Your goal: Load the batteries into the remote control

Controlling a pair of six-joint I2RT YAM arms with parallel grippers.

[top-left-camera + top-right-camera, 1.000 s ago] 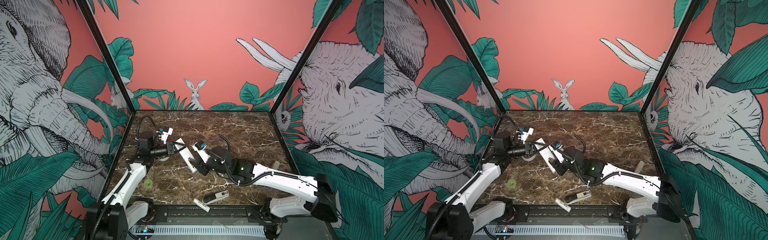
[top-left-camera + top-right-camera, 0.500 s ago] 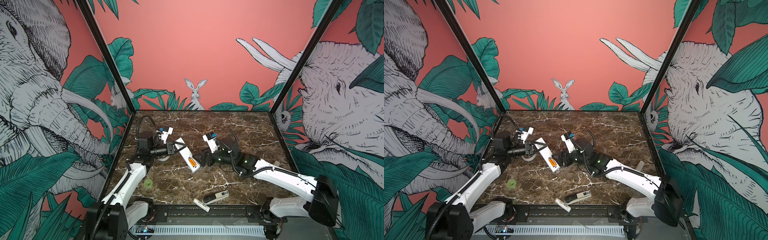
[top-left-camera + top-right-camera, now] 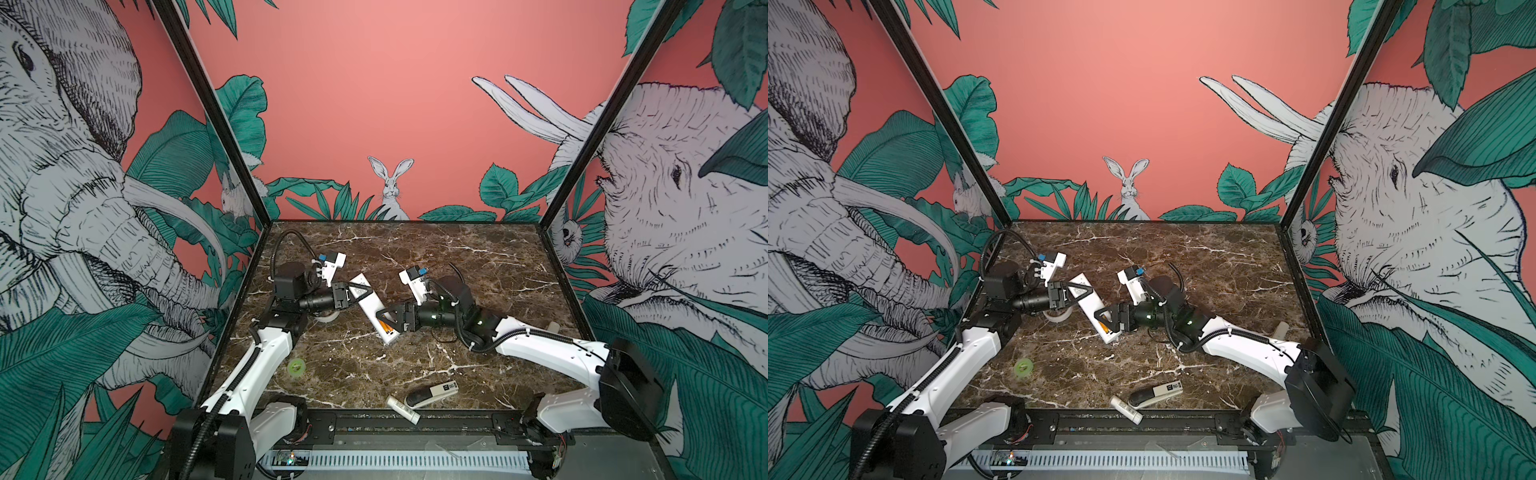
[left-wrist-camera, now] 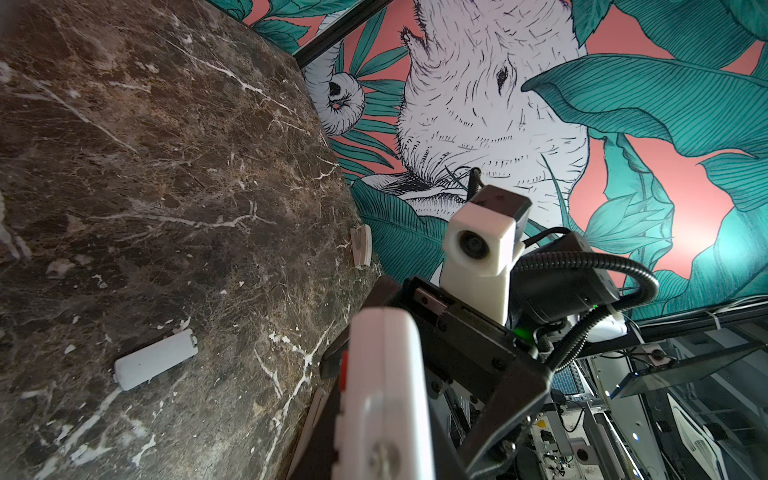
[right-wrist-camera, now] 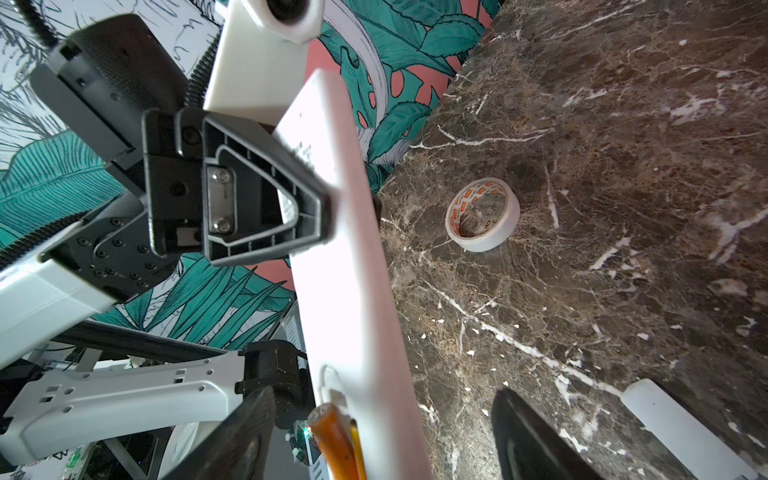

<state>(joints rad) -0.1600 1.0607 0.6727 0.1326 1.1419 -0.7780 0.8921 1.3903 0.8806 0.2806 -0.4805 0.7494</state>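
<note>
The remote control (image 3: 371,309) is held slanted over the table (image 3: 478,257), plain back up; your left jaws are clamped tight across its far end; your right jaws stand wide apart, one on each side of the near end, gripping nothing; there, in the open compartment, the batteries (image 5: 334,440) show orange, lying between those spread jaws.
</note>
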